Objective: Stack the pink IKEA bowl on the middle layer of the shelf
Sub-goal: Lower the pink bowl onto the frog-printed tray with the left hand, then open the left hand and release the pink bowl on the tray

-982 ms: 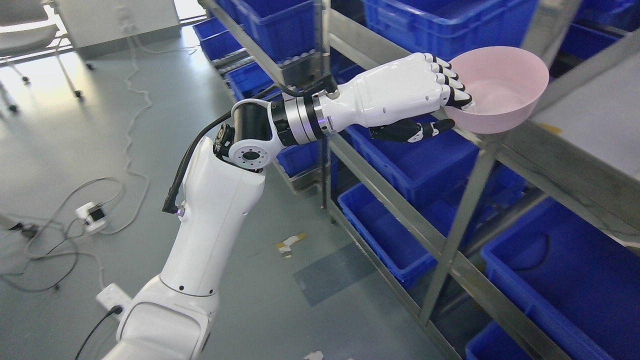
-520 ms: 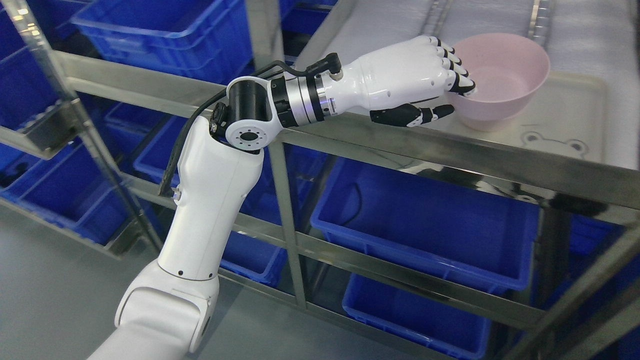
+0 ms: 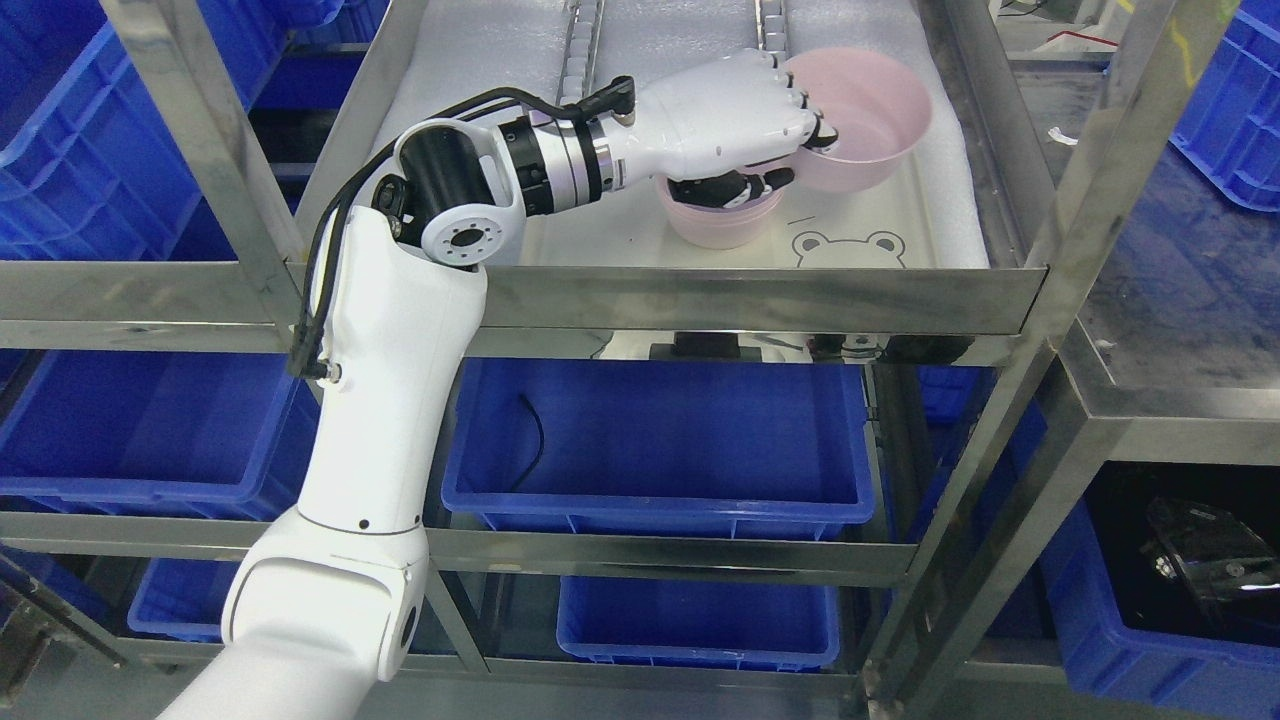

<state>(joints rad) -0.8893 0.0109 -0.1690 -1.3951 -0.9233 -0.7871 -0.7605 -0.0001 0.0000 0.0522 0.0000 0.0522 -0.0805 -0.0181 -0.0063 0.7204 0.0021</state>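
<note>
The left hand [image 3: 745, 125], arm outstretched over the shelf [image 3: 760, 295], grips the pink bowl [image 3: 865, 125] by its rim.

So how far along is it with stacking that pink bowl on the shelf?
Picked up and carried: the left hand grips the pink bowl by its rim, above the white tray. In hand: the bowl hangs beside and above a second pink bowl on the tray. Left: line it up, lower it in, let go.

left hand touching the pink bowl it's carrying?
Touching. Head view: left hand fingers hook over the held pink bowl rim, thumb underneath.
</note>
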